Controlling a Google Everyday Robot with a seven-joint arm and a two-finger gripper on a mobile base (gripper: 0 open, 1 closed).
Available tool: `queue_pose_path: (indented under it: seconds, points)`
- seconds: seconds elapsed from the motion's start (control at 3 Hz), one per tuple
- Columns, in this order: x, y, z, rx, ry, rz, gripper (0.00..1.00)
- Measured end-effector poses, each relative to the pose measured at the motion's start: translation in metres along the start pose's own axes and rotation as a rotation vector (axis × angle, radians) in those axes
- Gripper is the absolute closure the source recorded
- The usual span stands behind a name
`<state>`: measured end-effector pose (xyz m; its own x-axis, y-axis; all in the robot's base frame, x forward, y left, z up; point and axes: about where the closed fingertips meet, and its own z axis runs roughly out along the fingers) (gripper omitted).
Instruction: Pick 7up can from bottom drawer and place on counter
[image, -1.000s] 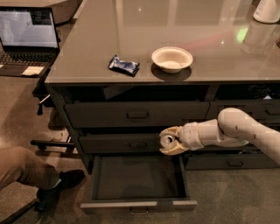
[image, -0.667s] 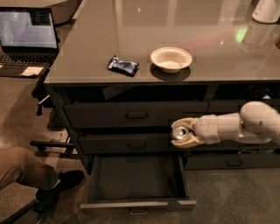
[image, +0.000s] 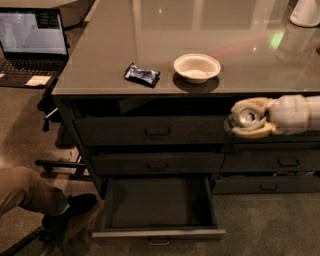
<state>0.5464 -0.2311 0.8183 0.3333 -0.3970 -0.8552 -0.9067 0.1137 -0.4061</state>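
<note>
Camera view: the cream-coloured 2-finger pincer (image: 245, 119) is seen at the right side, in front of the top row of drawer fronts, just below the bench edge. It is clamped on the small silvery 7up can (image: 246, 116), with 1 finger (image: 250, 104) above and 1 below. The 7up can is held in the air at a tilt, shiny metal top turned toward the camera, well right of and above the drawer opening. It is not touching the bench.

The wide dark grey bottom drawer (image: 155, 202) is pulled out, with its small metal handle (image: 159, 242) at the front. Nothing is seen inside it. The 2 similar dark drawers above it (image: 150, 131) (image: 157, 163) are closed.

On the large glossy grey bench (image: 225, 30), a round white bowl (image: 197, 67) is set near the front edge. A dark blue snack wrapper (image: 142, 75) lies just to its left, apart from it. A white container (image: 306, 11) is partly seen at the far right corner.

An open laptop (image: 34, 35) is seen at upper left, off the bench. A leg in tan trousers (image: 25, 192) with a dark shoe (image: 70, 212) is seen at lower left, on the floor.
</note>
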Motion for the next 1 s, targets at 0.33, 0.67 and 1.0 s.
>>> queue_pose_path:
  seconds: [0.33,0.67,1.0]
  points:
    - [-0.054,-0.033,-0.008,-0.042,-0.154,-0.034,1.0]
    - [-0.108,-0.065,-0.032,-0.038,-0.239,-0.081,1.0]
    - [-0.132,-0.094,-0.052,0.032,-0.28,-0.03,1.0]
